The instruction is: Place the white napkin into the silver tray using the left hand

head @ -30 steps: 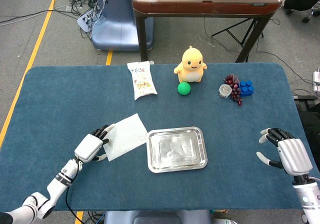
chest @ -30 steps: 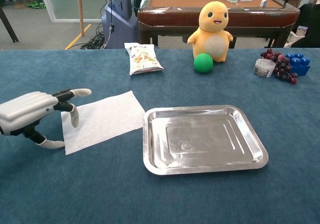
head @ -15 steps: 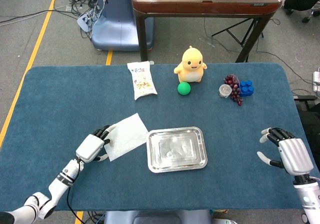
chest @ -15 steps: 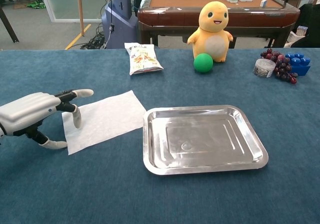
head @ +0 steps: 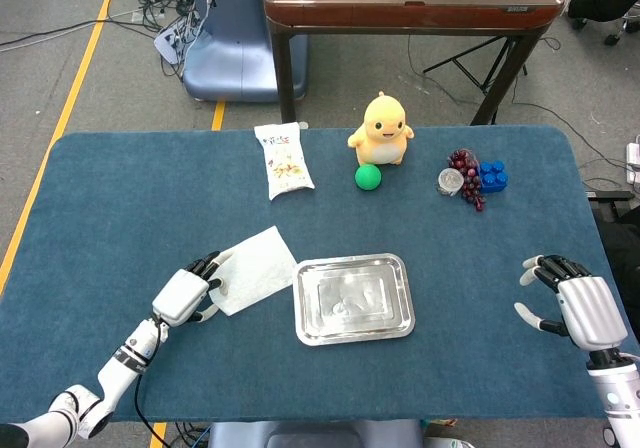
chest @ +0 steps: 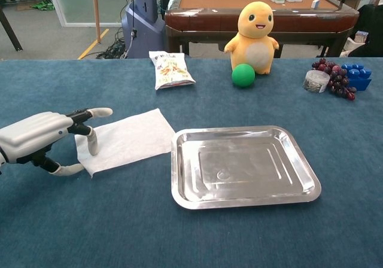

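left hand (chest: 37,137) at the white napkin's (chest: 127,139) 9 o'clock edge. vs. a second ago: the napkin's near-left corner has drawn in toward the tray side and that edge looks gathered, so the sheet's outline is smaller in head view (head: 252,270). fingers (chest: 91,141) now narrow, one lying over the napkin edge and the thumb curling under beside it; whether the cloth is actually pinched i cannot tell. reads as the start of the grasp, lift not yet done.

napkin otherwise flat on the counter (chest: 72,232), its right edge just beside the silver tray (chest: 299,187), which sits at its 3 o'clock and holds nothing.

right hand (head: 575,308) far at 3 o'clock, fingers spread wide, holding nothing.

surface: blue cloth-covered counter. at 12 o'clock a snack bag (chest: 170,69), yellow duck plush (chest: 255,37), green ball (chest: 243,75), grapes (chest: 334,81), blue blocks (chest: 358,76). beyond: wooden table (head: 410,8), grey floor, yellow floor line (head: 62,118), cables.
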You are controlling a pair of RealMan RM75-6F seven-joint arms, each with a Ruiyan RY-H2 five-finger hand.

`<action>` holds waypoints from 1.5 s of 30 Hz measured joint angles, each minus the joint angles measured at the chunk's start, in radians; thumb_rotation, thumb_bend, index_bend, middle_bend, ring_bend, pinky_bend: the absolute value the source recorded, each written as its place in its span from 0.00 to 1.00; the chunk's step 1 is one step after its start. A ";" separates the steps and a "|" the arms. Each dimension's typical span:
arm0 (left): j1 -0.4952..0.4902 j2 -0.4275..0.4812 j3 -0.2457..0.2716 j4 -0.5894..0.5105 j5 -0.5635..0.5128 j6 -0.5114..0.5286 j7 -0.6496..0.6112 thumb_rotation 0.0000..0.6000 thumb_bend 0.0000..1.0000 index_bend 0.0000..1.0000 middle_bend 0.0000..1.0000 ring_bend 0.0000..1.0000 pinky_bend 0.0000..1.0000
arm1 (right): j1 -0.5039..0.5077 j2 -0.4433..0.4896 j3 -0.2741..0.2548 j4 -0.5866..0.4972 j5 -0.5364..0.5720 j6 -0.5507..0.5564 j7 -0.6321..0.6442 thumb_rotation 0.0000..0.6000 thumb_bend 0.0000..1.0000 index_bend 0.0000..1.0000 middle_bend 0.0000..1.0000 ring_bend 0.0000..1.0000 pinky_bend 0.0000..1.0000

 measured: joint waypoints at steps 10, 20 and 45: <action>0.001 0.005 -0.001 -0.008 0.001 0.007 0.004 1.00 0.32 0.49 0.02 0.00 0.20 | -0.001 0.001 0.001 0.000 0.000 0.003 0.002 1.00 0.21 0.49 0.35 0.27 0.38; 0.006 0.019 0.000 -0.038 0.006 0.027 0.015 1.00 0.32 0.54 0.02 0.00 0.20 | -0.001 0.000 0.000 0.000 -0.002 0.003 -0.001 1.00 0.21 0.49 0.35 0.27 0.38; 0.020 0.145 -0.020 -0.279 0.009 0.086 0.051 1.00 0.32 0.58 0.02 0.00 0.20 | -0.005 0.000 -0.001 -0.004 -0.006 0.010 -0.003 1.00 0.21 0.49 0.35 0.27 0.38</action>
